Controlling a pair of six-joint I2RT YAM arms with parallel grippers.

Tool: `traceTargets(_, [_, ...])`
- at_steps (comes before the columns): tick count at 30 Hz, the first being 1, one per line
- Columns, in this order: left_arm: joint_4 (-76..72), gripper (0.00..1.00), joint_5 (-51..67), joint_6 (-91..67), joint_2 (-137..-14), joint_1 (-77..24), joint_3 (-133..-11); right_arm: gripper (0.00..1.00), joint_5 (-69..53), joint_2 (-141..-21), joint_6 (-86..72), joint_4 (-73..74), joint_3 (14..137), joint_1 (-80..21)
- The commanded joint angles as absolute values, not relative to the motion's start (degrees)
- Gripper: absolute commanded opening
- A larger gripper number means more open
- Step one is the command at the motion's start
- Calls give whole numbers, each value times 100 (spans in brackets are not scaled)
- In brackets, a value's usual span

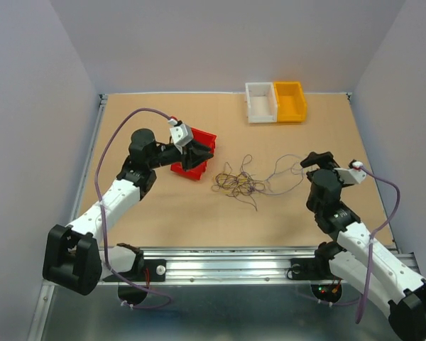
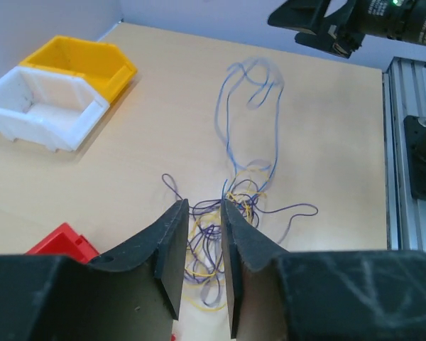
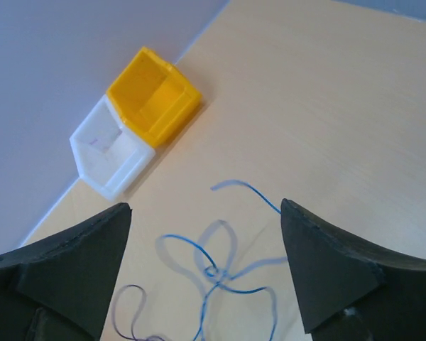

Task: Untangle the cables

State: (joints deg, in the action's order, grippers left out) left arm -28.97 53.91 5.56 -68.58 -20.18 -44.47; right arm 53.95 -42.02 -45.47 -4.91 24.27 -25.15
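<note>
The cables [image 1: 236, 183] lie as a loose clump of thin blue-purple, yellow and dark wires mid-table, with blue loops [image 1: 284, 170] trailing right. My left gripper [image 1: 197, 158] hovers over the red bin, left of the clump. In the left wrist view its jaws [image 2: 202, 206] stand a narrow gap apart with nothing between them; the clump [image 2: 207, 231] shows on the table beyond. My right gripper [image 1: 311, 160] sits just right of the blue loops. In the right wrist view it [image 3: 206, 207] is wide open and empty above a knotted blue loop [image 3: 214, 271].
A red bin [image 1: 199, 153] sits under the left gripper and shows in the left wrist view [image 2: 60, 245]. A white bin [image 1: 260, 103] and a yellow bin [image 1: 290, 101] stand side by side at the far edge. A metal rail [image 1: 227, 264] runs along the near edge.
</note>
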Motion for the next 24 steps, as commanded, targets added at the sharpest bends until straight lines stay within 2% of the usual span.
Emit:
traceTargets(1, [-2778,42,5116,1299,-6539,-2486,-4403,94,4156,-3912,-3422,-1070,2225,-2479])
traceTargets(2, [-2725,45,5098,1370,-6539,-2487,-4403,94,3713,-3833,-3132,-1403,2111,-2479])
traceTargets(3, [-2629,55,5002,1449,-6513,-2609,-4403,91,3300,-3745,-2798,-2094,1779,-2479])
traceTargets(4, [-2584,62,4897,1537,-6530,-2697,-4377,88,2696,-3657,-2708,-2396,1636,-2479])
traceTargets(5, [-2558,77,4774,1686,-6574,-2864,-4368,83,2463,-3552,-2620,-2834,1504,-2479])
traceTargets(6, [-2505,80,4633,1766,-6626,-2961,-4368,79,2339,-3542,-2567,-2900,1442,-2479])
traceTargets(7, [-2453,81,4406,1923,-6801,-3119,-4403,76,2251,-3585,-2532,-2866,1485,-2487])
traceTargets(9, [-2400,82,4107,2003,-7046,-3277,-4499,77,2163,-3690,-2514,-2760,1581,-2479])
traceTargets(13, [-1987,85,3361,2293,-7934,-3734,-4973,84,1942,-4216,-2644,-2453,1898,-2479])
traceTargets(17, [-1644,85,2673,2382,-8919,-4104,-5668,94,2960,-4973,-3356,-1357,2583,-2479])
traceTargets(20, [-1617,85,2172,2172,-9412,-4297,-6158,97,3575,-5412,-3909,-863,2821,-2479])
traceTargets(24, [-1206,87,2495,2065,-9868,-4315,-6933,97,4024,-5204,-4314,-809,2629,-2479])
